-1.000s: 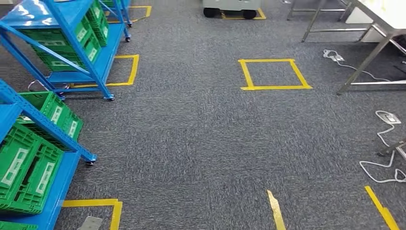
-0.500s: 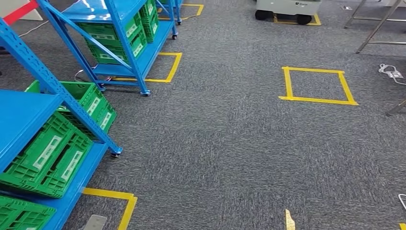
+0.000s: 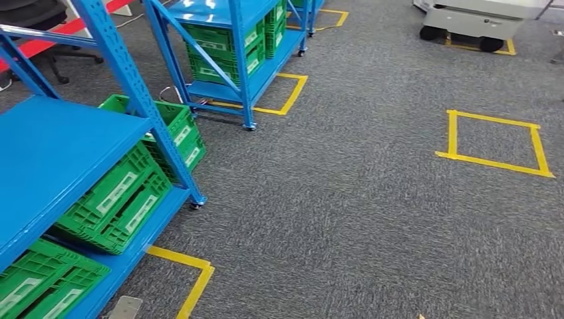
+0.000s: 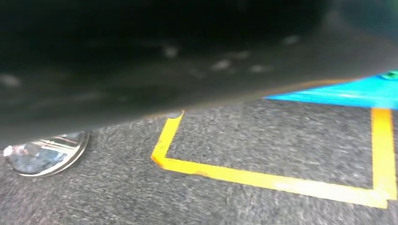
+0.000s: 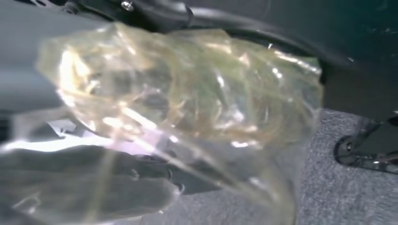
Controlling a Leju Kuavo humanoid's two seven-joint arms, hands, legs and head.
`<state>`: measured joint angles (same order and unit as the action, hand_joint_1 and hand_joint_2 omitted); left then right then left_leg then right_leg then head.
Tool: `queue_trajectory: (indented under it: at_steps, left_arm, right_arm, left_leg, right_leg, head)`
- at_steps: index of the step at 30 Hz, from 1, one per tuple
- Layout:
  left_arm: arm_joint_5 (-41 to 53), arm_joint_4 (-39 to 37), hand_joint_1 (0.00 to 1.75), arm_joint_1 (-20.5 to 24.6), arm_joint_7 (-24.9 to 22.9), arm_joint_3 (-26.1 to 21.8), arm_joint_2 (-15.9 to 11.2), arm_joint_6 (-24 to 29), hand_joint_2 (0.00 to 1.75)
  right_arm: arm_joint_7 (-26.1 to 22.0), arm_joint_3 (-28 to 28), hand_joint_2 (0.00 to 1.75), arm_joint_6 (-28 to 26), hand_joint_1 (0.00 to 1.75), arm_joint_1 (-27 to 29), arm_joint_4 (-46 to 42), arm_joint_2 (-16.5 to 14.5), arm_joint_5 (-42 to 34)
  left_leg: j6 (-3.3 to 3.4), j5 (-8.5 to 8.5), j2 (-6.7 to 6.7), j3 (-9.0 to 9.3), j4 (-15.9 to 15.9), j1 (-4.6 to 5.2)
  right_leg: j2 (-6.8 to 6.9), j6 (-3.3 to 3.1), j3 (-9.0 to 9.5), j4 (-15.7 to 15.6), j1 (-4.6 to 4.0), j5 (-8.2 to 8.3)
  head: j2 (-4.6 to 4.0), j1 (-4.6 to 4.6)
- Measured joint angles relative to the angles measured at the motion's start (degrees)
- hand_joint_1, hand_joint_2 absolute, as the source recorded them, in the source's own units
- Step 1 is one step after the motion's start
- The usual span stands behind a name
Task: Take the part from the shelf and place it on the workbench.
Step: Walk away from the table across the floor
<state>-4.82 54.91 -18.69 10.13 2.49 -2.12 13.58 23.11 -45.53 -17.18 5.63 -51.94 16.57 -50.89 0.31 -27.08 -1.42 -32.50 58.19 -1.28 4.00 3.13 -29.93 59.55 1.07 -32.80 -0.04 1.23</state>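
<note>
Carpet (image 3: 346, 219): grey, matt, rough flecked pile. Tape (image 3: 495, 139): yellow, smooth, slightly glossy. Shelf (image 3: 60, 156): blue painted metal, glossy deck, perforated posts. Crates (image 3: 116, 203): green moulded plastic, ribbed and latticed, pale paper-like labels. Cart (image 3: 482, 16): smooth pale casing, black wheels. Bag (image 5: 187, 98): clear crinkled plastic film, yellowish, glossy, close by the right hand (image 5: 84, 187), matt dark grey.

blue racks (image 3: 133, 100): 2 | green crates (image 3: 123, 199): about 6 | taped squares (image 3: 495, 143): about 5
</note>
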Motion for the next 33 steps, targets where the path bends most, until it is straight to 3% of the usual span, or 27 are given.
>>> queue_trajectory:
  at_steps: [2,3,4,5,7,9,11,13,15,17,19,20,22,24,26,28,30,32,33]
  left_arm:
    - [0.01,0.10,0.00,0.11,0.01,0.00,0.00,0.01,0.00]
    - [0.02,0.14,0.00,0.12,0.01,-0.01,0.00,0.02,0.00]
    - [0.02,0.15,0.00,0.08,0.01,-0.01,0.00,0.04,0.00]
    - [0.02,0.15,0.00,0.02,0.01,-0.02,0.00,0.07,0.00]
    - [0.02,0.19,0.00,-0.04,0.01,-0.02,0.00,0.10,0.00]
    - [0.03,0.30,0.00,0.02,0.02,-0.02,0.07,0.10,0.00]
    - [0.04,0.39,0.00,-0.03,0.03,-0.02,0.11,0.10,0.00]
    - [0.04,0.43,0.00,-0.24,0.03,-0.02,0.07,0.10,0.00]
    - [0.04,0.45,0.00,-0.31,0.06,-0.01,0.07,0.12,0.00]
    - [0.04,0.47,0.00,-0.15,0.08,-0.03,-0.04,0.14,0.00]
    - [0.04,0.48,0.00,-0.09,0.08,-0.04,-0.14,0.13,0.00]
    - [0.04,0.48,0.00,-0.17,0.08,-0.03,-0.13,0.12,0.00]
    - [0.10,0.51,0.00,-0.38,0.08,-0.03,-0.17,0.19,0.00]
    - [0.36,0.72,0.00,-0.44,0.05,-0.05,-0.28,0.45,0.00]
    - [0.78,1.12,0.00,-0.41,-0.04,-0.05,-0.34,0.77,0.00]
    - [1.08,1.37,0.00,-0.60,-0.21,-0.04,-0.33,0.96,0.00]
    - [1.25,1.54,0.00,-0.90,-0.39,-0.04,-0.31,1.02,0.00]
    - [1.36,1.74,0.00,-0.91,-0.53,-0.04,-0.30,1.02,0.00]
    - [1.38,1.80,0.00,-0.86,-0.57,-0.04,-0.28,1.02,0.00]
  right_arm:
    - [-0.20,-0.03,0.00,0.01,0.00,0.07,-0.07,0.01,-0.02]
    - [-0.30,-0.04,0.00,0.01,0.00,0.20,-0.08,0.02,-0.03]
    - [-0.32,-0.06,0.00,0.01,0.00,0.32,-0.08,0.02,-0.04]
    - [-0.22,-0.09,0.00,0.00,0.00,0.42,-0.09,0.02,-0.04]
    - [-0.04,-0.18,0.00,0.00,0.00,0.47,-0.14,0.03,-0.05]
    - [-0.04,-0.23,0.00,0.00,0.00,0.45,-0.18,0.19,-0.06]
    - [-0.22,-0.24,0.00,-0.03,0.00,0.43,-0.24,0.36,-0.07]
    - [-0.31,-0.25,0.00,-0.05,0.00,0.34,-0.39,0.39,-0.07]
    - [-0.28,-0.26,0.00,-0.04,0.00,0.34,-0.57,0.39,-0.08]
    - [-0.30,-0.26,0.00,-0.04,0.00,0.46,-0.65,0.39,-0.08]
    - [-0.31,-0.26,0.00,-0.04,0.00,0.53,-0.65,0.39,-0.08]
    - [-0.31,-0.26,0.00,-0.04,0.00,0.54,-0.65,0.39,-0.08]
    - [-0.31,-0.27,0.00,-0.05,0.00,0.52,-0.66,0.39,-0.08]
    - [-0.31,-0.27,0.00,-0.12,0.00,0.53,-0.82,0.40,-0.08]
    - [-0.31,-0.26,0.00,-0.30,0.00,0.50,-1.12,0.46,-0.07]
    - [-0.29,-0.28,0.00,-0.56,0.00,0.41,-1.48,0.57,-0.07]
    - [-0.21,-0.32,0.00,-0.84,0.00,0.37,-1.85,0.71,-0.08]
    - [-0.18,-0.35,0.00,-1.01,0.00,0.47,-2.02,0.89,-0.08]
    - [-0.20,-0.36,0.00,-1.05,0.00,0.57,-2.04,0.97,-0.08]
  left_leg:
    - [0.49,0.06,1.25,-0.19,-0.01,0.13]
    - [0.63,0.03,1.94,-0.23,0.01,0.29]
    - [0.71,0.00,2.68,-0.22,0.02,0.46]
    - [0.77,-0.04,3.44,-0.15,0.04,0.63]
    - [0.80,-0.14,5.00,0.09,0.06,0.86]
    - [0.62,-0.28,6.40,0.16,0.17,1.06]
    - [0.11,-0.26,7.56,0.01,0.16,0.97]
    - [-0.61,-0.17,8.47,-0.09,0.00,0.78]
    - [-1.26,-1.59,6.62,-0.86,1.80,0.94]
    - [-1.79,-5.07,3.33,-3.62,7.90,0.98]
    - [-2.20,-7.45,2.04,-6.63,14.27,0.82]
    - [-2.31,-7.15,1.83,-7.03,15.15,0.75]
    - [-2.21,-3.72,1.18,-4.61,10.62,0.71]
    - [-1.54,-0.71,-1.18,-0.62,3.07,1.07]
    - [-0.68,-0.29,-2.64,1.07,-0.40,1.49]
    - [0.03,-0.31,-1.62,1.07,-0.75,1.46]
    - [0.73,0.02,-0.38,1.17,-1.17,1.10]
    - [1.13,0.25,0.88,1.09,-1.39,0.83]
    - [1.18,0.27,1.58,1.01,-1.38,0.80]
  right_leg:
    - [-2.99,0.05,-3.47,7.31,0.06,-4.22]
    - [-3.57,-0.06,-5.37,11.07,0.02,-5.76]
    - [-3.81,-0.26,-6.64,13.38,-0.04,-6.22]
    - [-3.94,-0.54,-6.96,13.49,-0.13,-5.42]
    - [-4.93,-1.38,-4.66,7.39,-0.38,-1.04]
    - [-7.21,-2.22,-1.78,0.41,-0.53,2.22]
    - [-8.06,-2.56,-0.49,-1.77,-0.69,2.62]
    - [-6.88,-2.83,0.13,-2.30,-0.67,2.88]
    - [-5.49,-3.30,0.64,-3.09,-0.44,3.20]
    - [-3.88,-3.69,1.02,-3.43,-0.49,3.13]
    - [-2.22,-3.88,1.19,-3.40,-0.62,2.87]
    - [-1.48,-3.89,1.32,-3.39,-0.66,2.72]
    - [-0.18,-3.78,1.77,-3.39,-0.73,2.37]
    - [0.99,-3.43,2.18,-3.34,-0.99,1.87]
    - [2.18,-2.87,2.30,-3.34,-1.33,1.39]
    - [3.18,-2.31,2.78,-3.47,-1.42,1.04]
    - [1.10,-1.70,2.57,-1.87,-1.23,-0.49]
    - [-2.51,-1.21,-0.29,4.33,-0.89,-4.10]
    - [-3.46,-1.06,-2.38,8.49,-0.73,-5.94]
  head:
    - [0.00,-0.39]
    - [0.00,-0.48]
    - [0.00,-0.53]
    - [0.00,-0.51]
    - [0.00,-0.51]
    - [0.00,-0.48]
    - [0.00,-0.45]
    - [0.00,-0.46]
    - [0.00,-0.16]
    - [0.00,0.16]
    - [0.00,0.19]
    - [0.00,0.20]
    - [0.00,0.21]
    - [0.00,0.21]
    - [0.00,0.13]
    - [0.01,0.10]
    - [0.00,-0.09]
    - [-0.01,-0.41]
    - [0.00,-0.48]
